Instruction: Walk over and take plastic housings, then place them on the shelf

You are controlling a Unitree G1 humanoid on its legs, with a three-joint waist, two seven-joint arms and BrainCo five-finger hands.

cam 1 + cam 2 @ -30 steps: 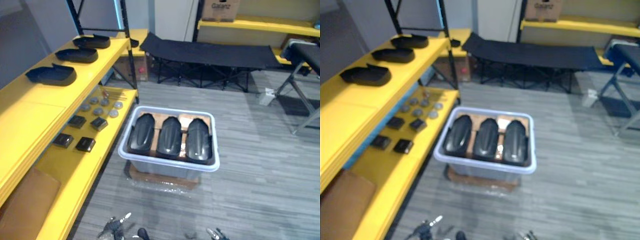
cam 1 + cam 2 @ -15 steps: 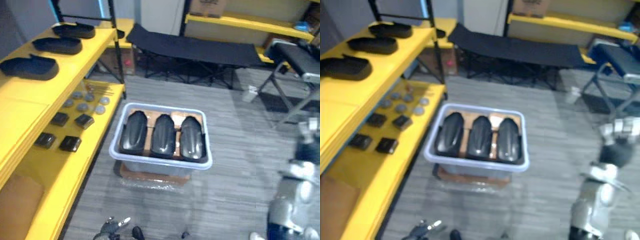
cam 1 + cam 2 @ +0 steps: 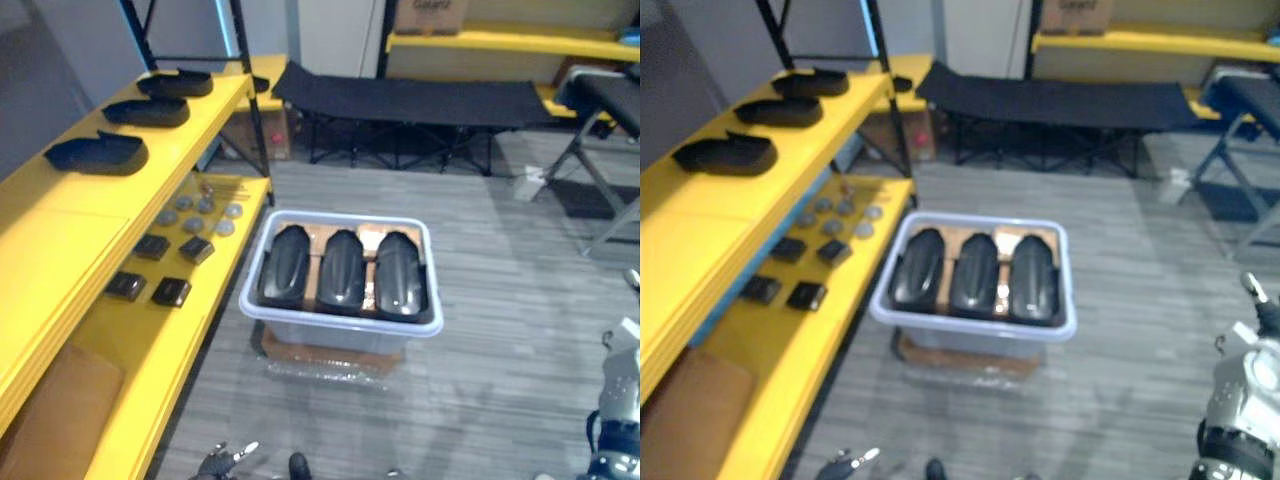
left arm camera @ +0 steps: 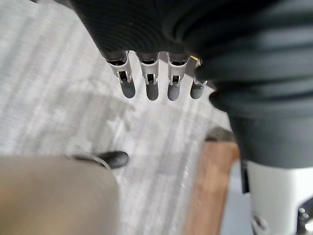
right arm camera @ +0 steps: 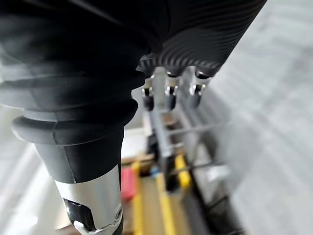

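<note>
Three black plastic housings (image 3: 342, 270) lie side by side in a pale grey bin (image 3: 340, 325) on the floor ahead. Three more black housings (image 3: 97, 153) rest in a row on the top board of the yellow shelf (image 3: 60, 230) to the left. My left hand (image 3: 222, 462) hangs low at the near edge of the eye views, open, with its fingers (image 4: 151, 83) straight and nothing in them. My right hand (image 5: 169, 93) is raised out to the right, open as well, and holds nothing. Both hands are well short of the bin.
The bin stands on a flat piece of cardboard (image 3: 330, 352). The lower shelf board carries small dark blocks (image 3: 170, 291), grey discs (image 3: 205, 210) and a brown box (image 3: 50, 420). A black cot (image 3: 420, 100) stands behind the bin, and metal frame legs (image 3: 600, 180) are at the right.
The camera swung right and back to the left. My right arm, raised at the right half a second ago, now shows lower at the right edge. The bin and housings stay put.
</note>
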